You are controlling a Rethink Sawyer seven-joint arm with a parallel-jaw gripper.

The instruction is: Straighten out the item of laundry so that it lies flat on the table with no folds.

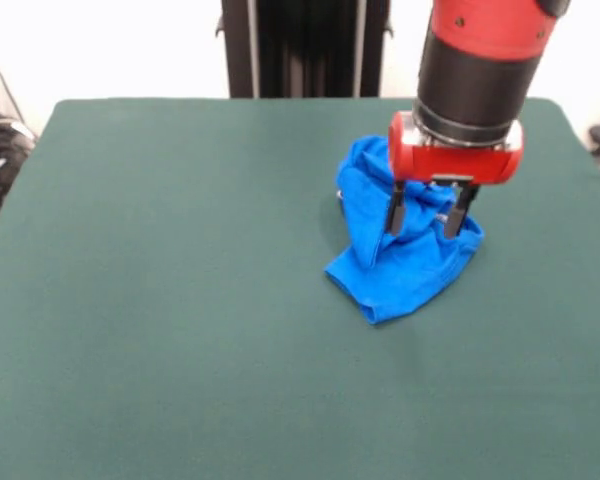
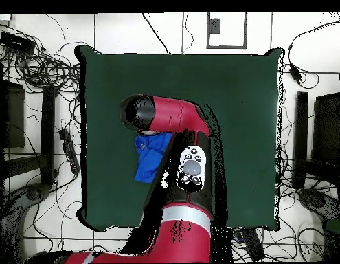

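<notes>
In the front view, the table occupied nearly the whole field, its dark green cloth bare across the left and centre. The item of laundry lay right of centre, toward the far half of the surface. It was bunched, not flat: a raised ridge of bright blue fabric stood at its upper left, several creases ran through the middle, and a flatter lobe spread toward the near edge, ending in a rounded corner. No lettering or label was visible.

Directly above the garment, the gripper hung from the red and black arm. Its two dark fingers pointed downward with a clear gap between them, and the blue cloth showed beyond that empty gap. The tips were above the level of the fabric, clear of the bunched upper part. The fingers stood spread apart; they were not pinching the cloth.

In the overhead view, the arm crossed the table from the bottom edge and covered part of the item of laundry, which showed as a blue patch left of the arm, near the table's left side. The gripper was hidden beneath the arm there.
</notes>
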